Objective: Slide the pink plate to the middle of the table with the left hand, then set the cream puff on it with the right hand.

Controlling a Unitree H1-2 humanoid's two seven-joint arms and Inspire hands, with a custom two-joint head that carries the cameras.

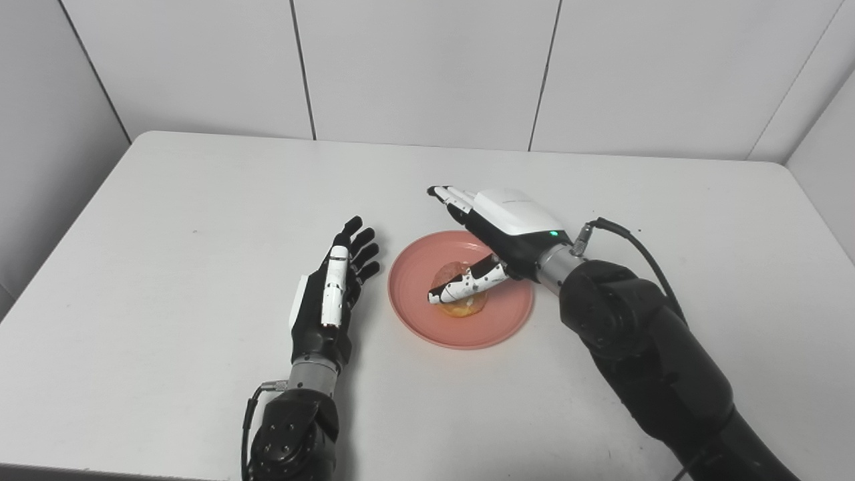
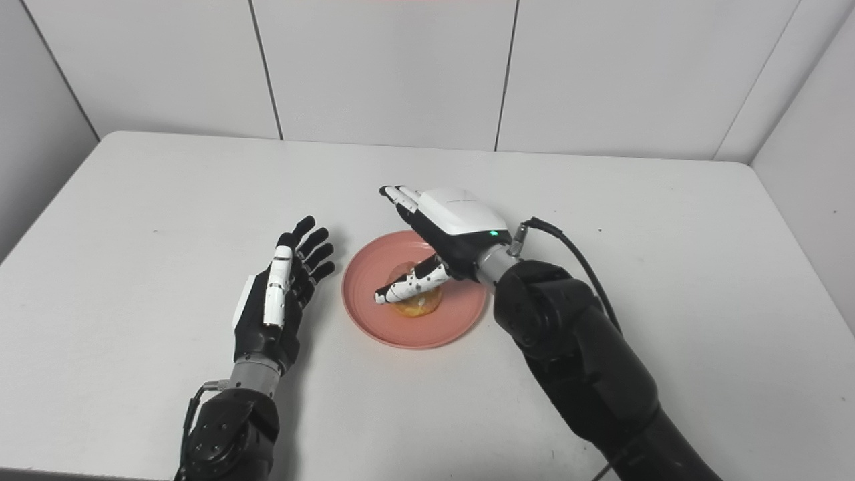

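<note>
White table [image 1: 200,200], cream puff [image 2: 417,304] on pink plate [image 1: 497,327]; right hand [image 1: 497,230] spread above it, left hand [image 1: 334,294] spread beside; both views alike.

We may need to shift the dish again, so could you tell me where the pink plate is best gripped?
Take the pink plate at its raised rim on the left, nearest the open left hand. That edge is bare, while the right hand hangs over the far right side and the cream puff sits mid-plate.

A white table [image 1: 200,220] — faintly specked — stands against pale panelled walls [image 1: 427,67] with dark seams.
</note>
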